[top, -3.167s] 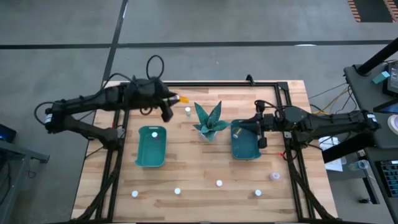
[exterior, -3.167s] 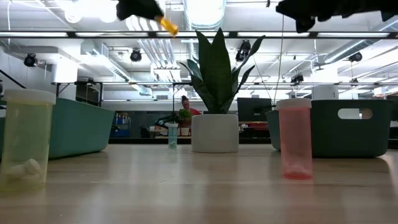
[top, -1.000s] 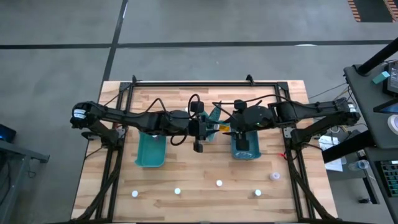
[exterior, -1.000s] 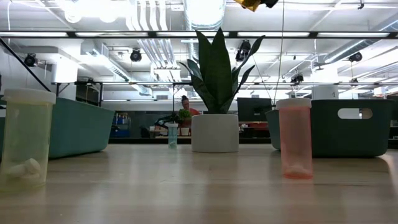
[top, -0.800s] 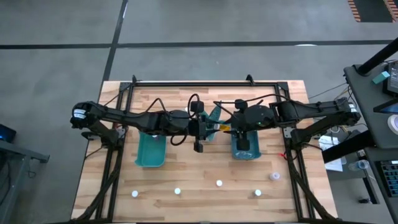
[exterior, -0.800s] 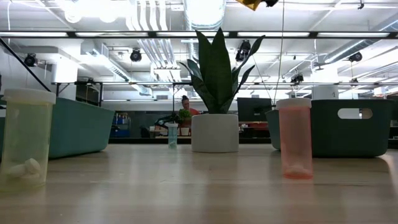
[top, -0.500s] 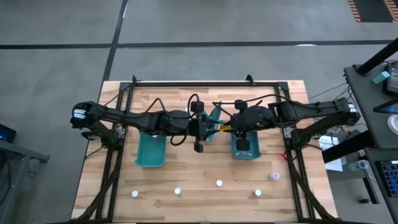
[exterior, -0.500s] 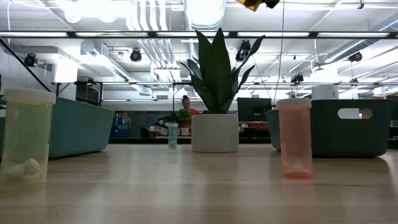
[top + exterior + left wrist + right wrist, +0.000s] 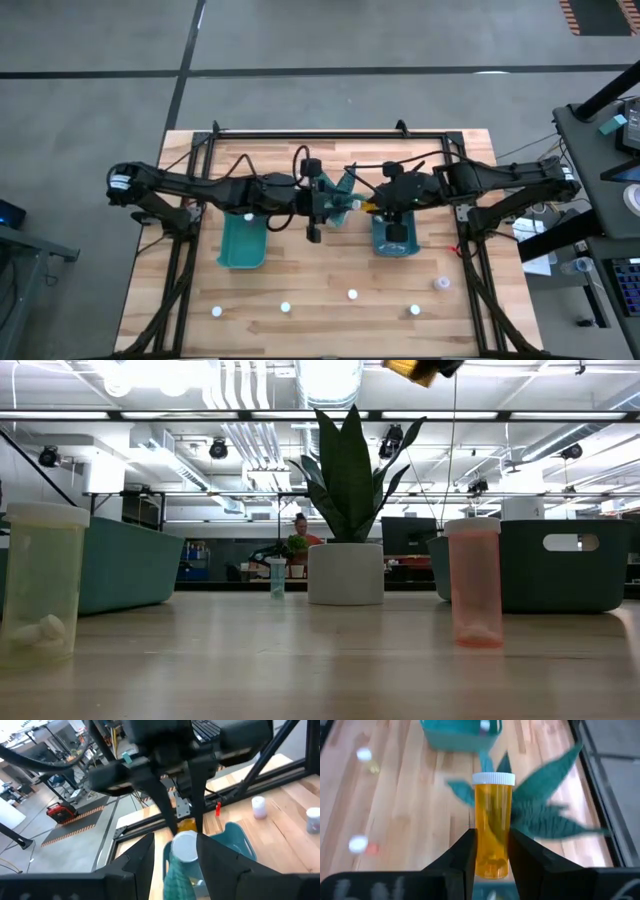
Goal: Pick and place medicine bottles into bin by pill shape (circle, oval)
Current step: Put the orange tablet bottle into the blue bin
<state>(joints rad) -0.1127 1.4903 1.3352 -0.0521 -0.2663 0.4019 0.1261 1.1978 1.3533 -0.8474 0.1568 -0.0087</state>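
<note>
Table: wooden table (image 9: 300,275), teal plant ornament (image 9: 338,195) at centre.
Right gripper (image 9: 490,851): clamps orange bottle (image 9: 493,824) above the ornament.
Left gripper (image 9: 174,851): parted, holding nothing.

Robotics lab, ceiling ducts (image 9: 235,435), monitors (image 9: 405,535), concrete floor (image 9: 100,60)

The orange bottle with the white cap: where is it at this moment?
The orange bottle is in the air at mid-table, clamped in the right gripper, just above the plant and beside the right bin.
</note>
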